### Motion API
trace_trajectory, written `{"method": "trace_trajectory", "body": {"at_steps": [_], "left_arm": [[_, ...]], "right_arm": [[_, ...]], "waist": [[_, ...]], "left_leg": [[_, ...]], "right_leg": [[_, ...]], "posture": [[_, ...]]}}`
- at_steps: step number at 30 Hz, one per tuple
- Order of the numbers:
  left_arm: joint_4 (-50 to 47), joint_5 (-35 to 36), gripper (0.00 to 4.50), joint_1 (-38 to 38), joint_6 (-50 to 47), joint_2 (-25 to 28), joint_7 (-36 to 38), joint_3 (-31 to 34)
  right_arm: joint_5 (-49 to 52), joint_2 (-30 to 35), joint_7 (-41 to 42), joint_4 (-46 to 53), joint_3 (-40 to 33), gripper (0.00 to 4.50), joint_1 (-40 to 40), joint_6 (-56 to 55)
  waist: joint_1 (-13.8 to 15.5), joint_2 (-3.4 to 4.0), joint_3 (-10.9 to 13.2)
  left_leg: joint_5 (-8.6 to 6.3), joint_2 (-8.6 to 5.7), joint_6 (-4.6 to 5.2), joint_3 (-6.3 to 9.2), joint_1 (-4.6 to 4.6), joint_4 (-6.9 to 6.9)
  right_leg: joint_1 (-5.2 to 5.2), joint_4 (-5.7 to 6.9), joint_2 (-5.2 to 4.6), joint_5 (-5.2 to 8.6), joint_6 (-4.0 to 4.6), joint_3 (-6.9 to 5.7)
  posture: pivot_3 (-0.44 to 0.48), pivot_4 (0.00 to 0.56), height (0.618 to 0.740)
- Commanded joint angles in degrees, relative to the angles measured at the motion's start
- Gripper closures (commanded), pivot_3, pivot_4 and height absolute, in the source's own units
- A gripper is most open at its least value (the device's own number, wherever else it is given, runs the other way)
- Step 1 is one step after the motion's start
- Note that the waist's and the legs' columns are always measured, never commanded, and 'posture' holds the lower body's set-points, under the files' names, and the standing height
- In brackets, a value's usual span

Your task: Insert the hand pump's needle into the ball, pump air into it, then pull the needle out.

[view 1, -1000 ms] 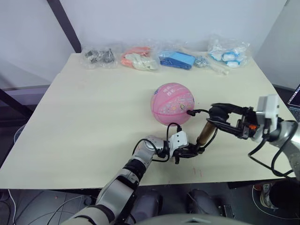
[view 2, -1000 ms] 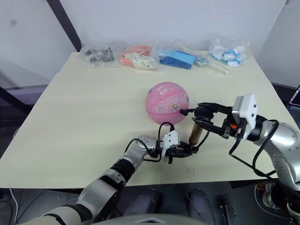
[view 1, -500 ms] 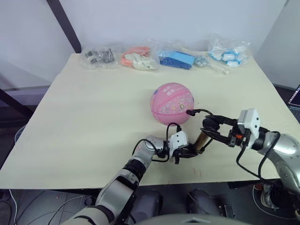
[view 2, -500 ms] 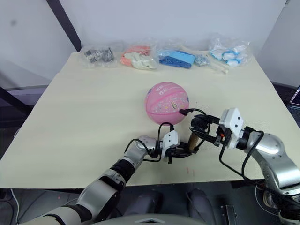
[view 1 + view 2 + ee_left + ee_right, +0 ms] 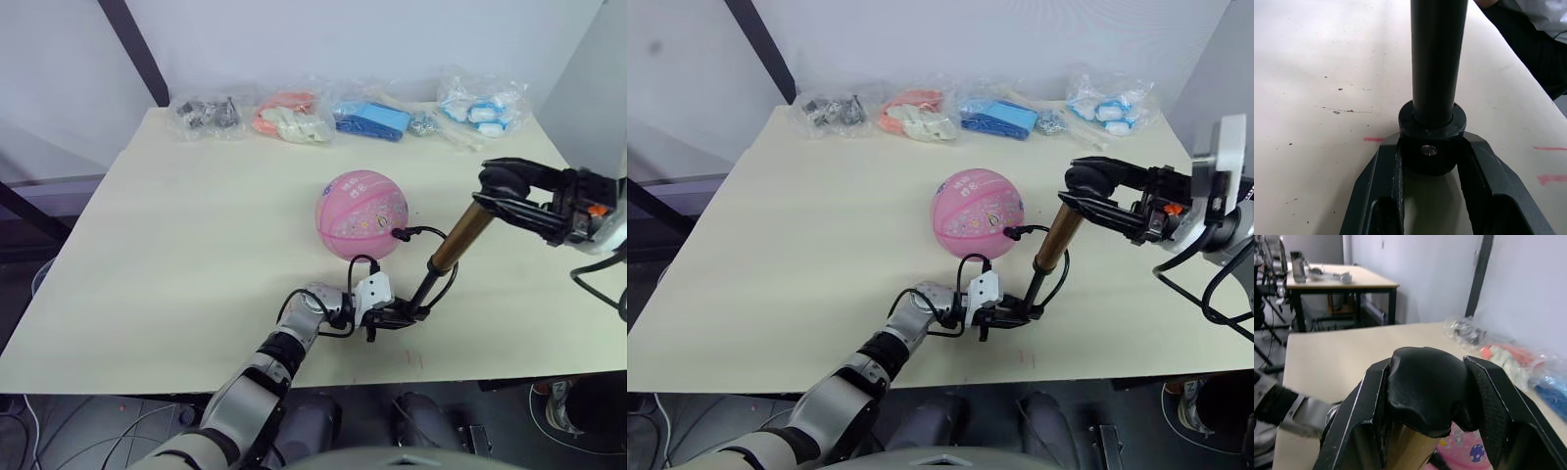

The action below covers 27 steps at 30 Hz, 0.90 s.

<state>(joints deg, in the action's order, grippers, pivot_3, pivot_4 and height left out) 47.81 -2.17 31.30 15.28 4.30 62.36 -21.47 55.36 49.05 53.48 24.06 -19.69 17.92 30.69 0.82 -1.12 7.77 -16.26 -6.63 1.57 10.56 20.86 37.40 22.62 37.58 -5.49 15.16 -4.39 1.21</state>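
With the hand pump [image 5: 446,245] being braced at its base on the counter [image 5: 196,225] by the closed left pincer [image 5: 400,316] and its handle clamped in the right pincer [image 5: 500,186], the needle [image 5: 396,234] is sitting in the ball [image 5: 361,215] at mid-counter and is being risked by any sideways pull

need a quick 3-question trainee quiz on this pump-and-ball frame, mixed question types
1. True or false: the right pincer is shut on the hand pump's black handle.
2. What does the left pincer hold? A) the ball B) the hand pump's base cap C) nothing
3. Fill in: the black hose runs from the pump to the side of the pink ___.

Key: 1 true; 2 B; 3 ball.
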Motion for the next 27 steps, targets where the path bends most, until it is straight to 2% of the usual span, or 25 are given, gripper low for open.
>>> {"method": "trace_trajectory", "body": {"at_steps": [1,6,11,16,24,27], "left_arm": [[3.4,-2.1,3.42,-2.0,-2.5,1.4,-0.5,-0.7],[3.4,-2.1,3.42,-2.0,-2.5,1.4,-0.7,-0.7],[3.3,-2.2,3.42,-1.9,-2.6,1.9,-0.5,-0.6],[3.1,-2.3,3.42,-1.8,-2.8,2.1,-0.4,-0.3],[2.9,-2.3,3.42,-2.0,-2.9,2.3,-0.3,-0.2],[3.3,-2.4,3.42,-1.8,-2.8,2.3,-0.3,-0.3]], "right_arm": [[0.8,0.1,0.1,1.9,-2.2,2.59,-0.3,-0.5],[-5.8,-2.0,-0.1,2.9,2.9,2.59,-4.4,-2.9],[-17.3,-5.7,0.3,2.3,13.6,2.59,-12.3,-9.1],[-24.4,-8.9,0.4,-0.3,20.2,2.59,-15.7,-14.2],[-31.4,-10.7,-0.3,-5.0,24.8,2.59,-17.3,-17.6],[-29.5,-10.9,0.0,-3.9,24.4,2.59,-16.9,-16.6]], "waist": [[0.0,0.01,0.0],[-0.1,0.04,0.0],[-0.1,-0.28,-0.4],[-0.2,-0.35,-0.5],[-0.2,-0.35,-0.6],[-0.2,-0.33,-0.6]], "left_leg": [[0.0,0.0,0.0,0.0,0.0,0.0],[0.0,0.0,0.0,-0.06,-0.08,0.0],[0.0,0.12,-0.01,-0.03,-0.19,-0.04],[0.01,0.18,-0.03,-0.1,-0.33,-0.02],[0.0,0.31,-0.05,-0.09,-0.43,-0.05],[0.0,0.31,-0.05,-0.09,-0.42,-0.06]], "right_leg": [[0.0,0.01,0.0,0.0,0.0,0.0],[-0.03,0.03,0.02,0.0,-0.02,0.04],[-0.08,0.05,0.11,0.01,-0.03,0.0],[-0.14,0.07,0.37,0.04,-0.09,0.13],[-0.16,0.06,0.49,0.02,-0.05,0.11],[-0.16,0.06,0.49,0.02,-0.04,0.11]], "posture": [[0.0,0.15,0.74],[0.0,0.15,0.74],[0.0,0.15,0.74],[0.0,0.15,0.74],[0.0,0.15,0.74],[0.0,0.15,0.74]]}}
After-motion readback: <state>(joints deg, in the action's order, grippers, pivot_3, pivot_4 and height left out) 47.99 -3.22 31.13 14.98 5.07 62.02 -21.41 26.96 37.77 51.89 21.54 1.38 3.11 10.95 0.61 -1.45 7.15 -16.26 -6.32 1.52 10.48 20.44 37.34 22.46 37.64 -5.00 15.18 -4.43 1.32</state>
